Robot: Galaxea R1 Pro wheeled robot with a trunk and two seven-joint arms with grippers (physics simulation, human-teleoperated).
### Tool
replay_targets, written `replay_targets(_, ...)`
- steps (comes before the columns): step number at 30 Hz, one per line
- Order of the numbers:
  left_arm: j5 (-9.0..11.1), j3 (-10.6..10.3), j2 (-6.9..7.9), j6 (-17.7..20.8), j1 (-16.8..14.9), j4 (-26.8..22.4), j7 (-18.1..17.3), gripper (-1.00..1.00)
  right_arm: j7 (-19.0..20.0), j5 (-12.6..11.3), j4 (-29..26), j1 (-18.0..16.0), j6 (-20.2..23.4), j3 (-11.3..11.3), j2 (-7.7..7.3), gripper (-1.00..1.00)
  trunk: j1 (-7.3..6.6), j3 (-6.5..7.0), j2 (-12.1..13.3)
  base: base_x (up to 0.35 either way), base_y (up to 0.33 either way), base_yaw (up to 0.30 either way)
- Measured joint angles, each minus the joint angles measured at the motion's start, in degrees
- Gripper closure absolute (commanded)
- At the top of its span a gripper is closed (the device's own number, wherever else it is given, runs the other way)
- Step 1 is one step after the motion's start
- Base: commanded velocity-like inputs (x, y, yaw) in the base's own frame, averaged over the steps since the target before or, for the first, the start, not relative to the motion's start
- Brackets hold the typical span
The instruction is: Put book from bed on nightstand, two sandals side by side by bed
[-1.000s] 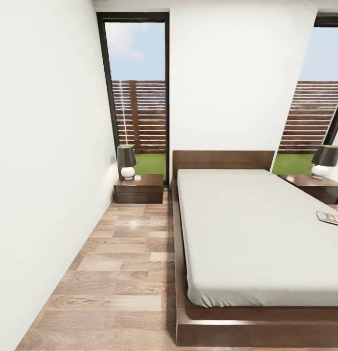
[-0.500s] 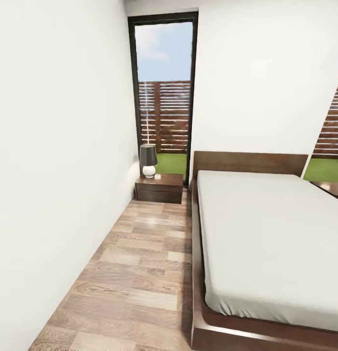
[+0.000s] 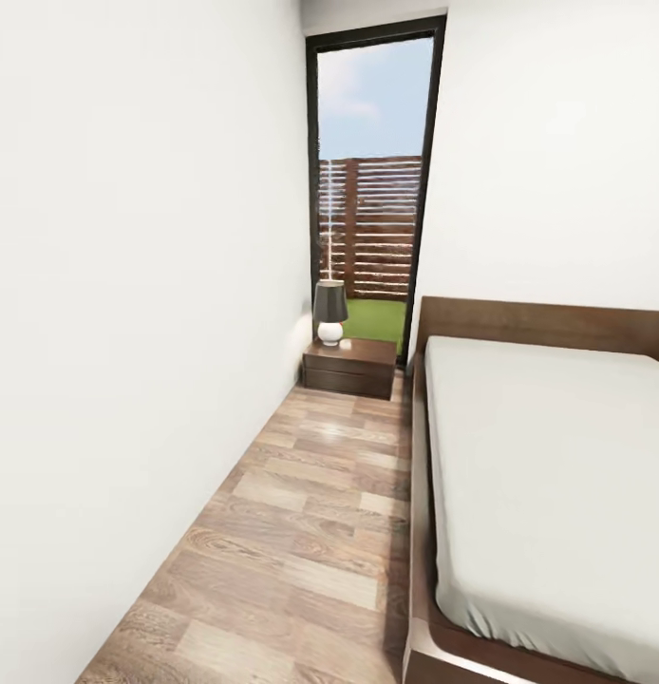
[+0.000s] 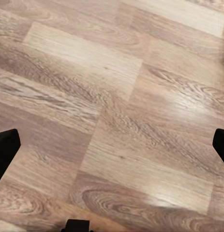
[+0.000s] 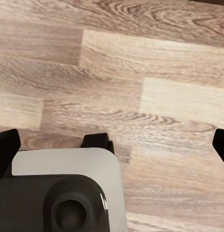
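Both grippers (image 4: 112, 145) (image 5: 112, 145) spread wide over bare wood-plank floor (image 3: 301, 532); bed (image 3: 557, 475), nightstand (image 3: 350, 366), no legible writing.

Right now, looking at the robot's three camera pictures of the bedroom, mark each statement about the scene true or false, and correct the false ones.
1. A lamp stands on the nightstand. True.
2. The nightstand sits between the white wall and the bed. True.
3. The lamp has a white shade on a dark base. False: the shade is dark and the base white.
4. The floor is grey carpet. False: it is brown wood planks.
5. The left gripper is shut on something. False: its fingertips stand wide apart over bare floor, holding nothing.
6. Through the window a slatted wooden fence shows. True.
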Motion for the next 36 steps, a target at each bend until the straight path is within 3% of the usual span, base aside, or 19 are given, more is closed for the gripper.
replay_targets(36,0.0,-0.2,-0.09,0.0,0.0,0.1,0.0,-1.0,0.0,0.0,-0.1,0.0,-0.1,0.0,-0.02,-1.0,0.0,0.0,0.0,0.0,-0.017,0.292)
